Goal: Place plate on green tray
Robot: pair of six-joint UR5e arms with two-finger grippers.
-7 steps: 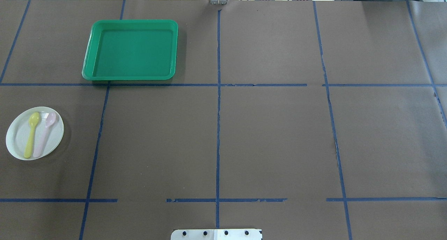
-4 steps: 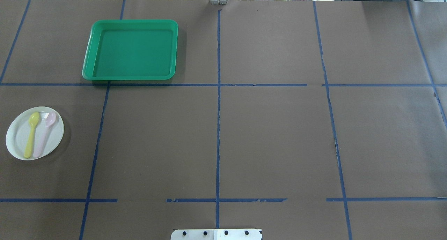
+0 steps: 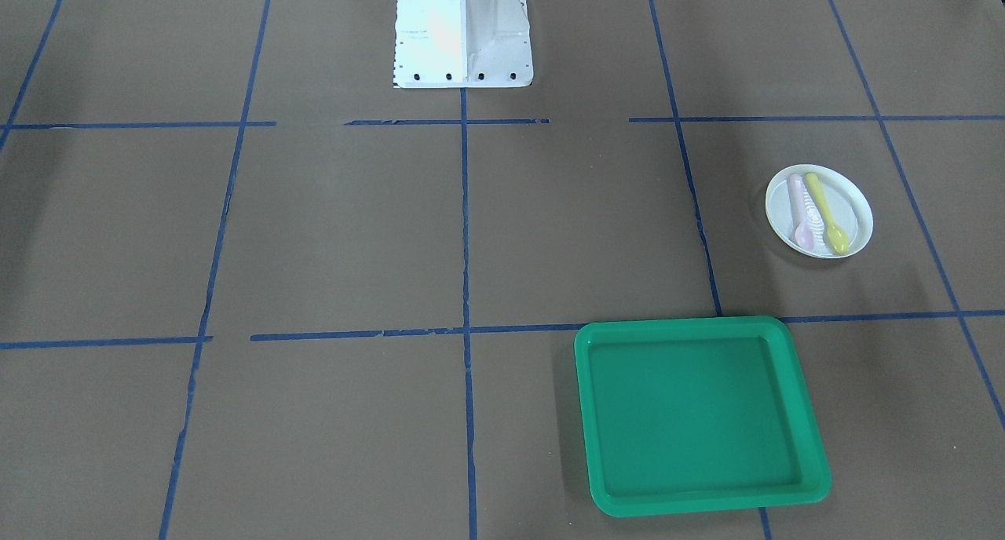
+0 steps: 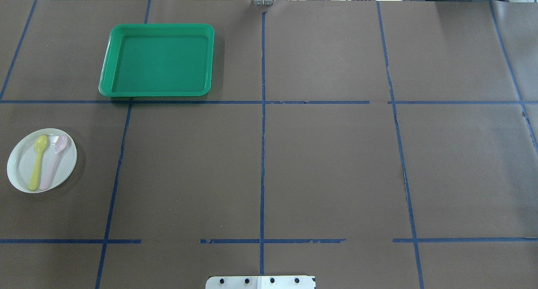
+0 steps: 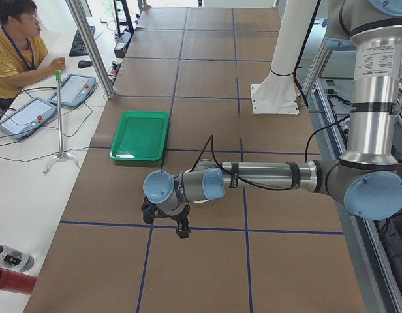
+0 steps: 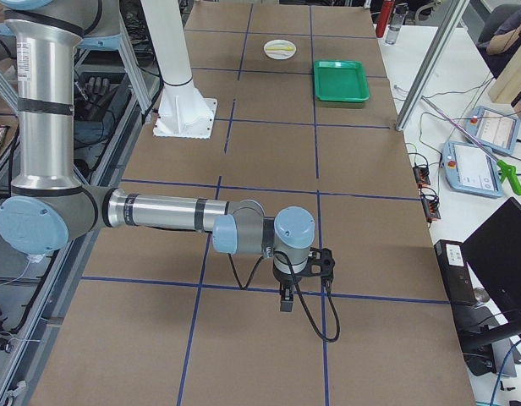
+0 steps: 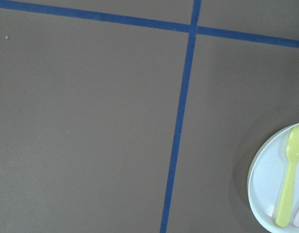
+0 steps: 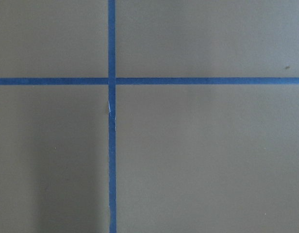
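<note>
The plate (image 4: pixel 21 165) rests flat on the surface (image 4: pixel 328 167), close to the surface's left edge and about midway between its near and far edges. It carries a yellow spoon (image 4: pixel 38 161) and a pink spoon (image 4: pixel 52 163), lying side by side. Their long axes run from the near edge toward the far edge, bowls toward the far edge.

The green tray (image 4: pixel 159 62) holds nothing. It lies apart from the plate, toward the far edge and further in from the left edge.

The left gripper (image 5: pixel 165 222) is the nearer one. It hangs above the surface beside the plate. The left wrist view shows only an arc of the plate at its lower right corner, cut by the frame, so the gripper is judged offset from the plate and not centred over it. The right gripper (image 6: pixel 298 283) hangs toward the surface's right edge, well apart from both items.

Neither gripper appears in any view but the side views. Both are open, and nothing is seen held.

The coming move therefore calls for the left arm to shift toward the plate rim before any grasp. Loose spoons may slide if the plate tilts.
</note>
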